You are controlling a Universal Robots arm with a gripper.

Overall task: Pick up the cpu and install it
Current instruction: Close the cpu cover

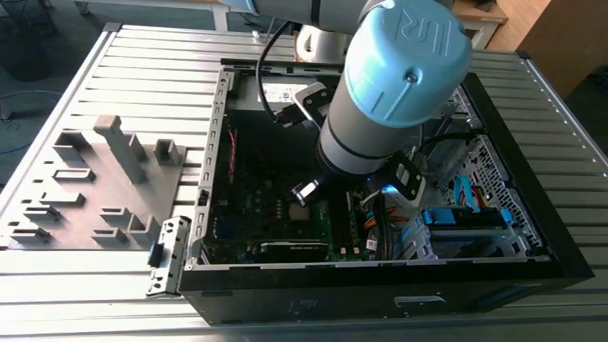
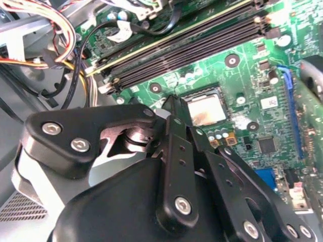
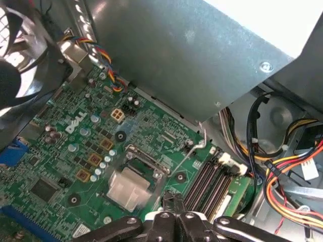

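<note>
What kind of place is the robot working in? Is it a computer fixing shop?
Probably a robot test bench, not a shop: an open computer case lies on a ribbed metal table, beside a grey parts holder.

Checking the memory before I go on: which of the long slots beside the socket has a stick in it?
The outermost memory slot, farthest from the cpu; it holds a green stick, the rest sit empty.

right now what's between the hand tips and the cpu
In the second wrist view the hand sits right beside the cpu; just the socket's rim lies between.
</note>
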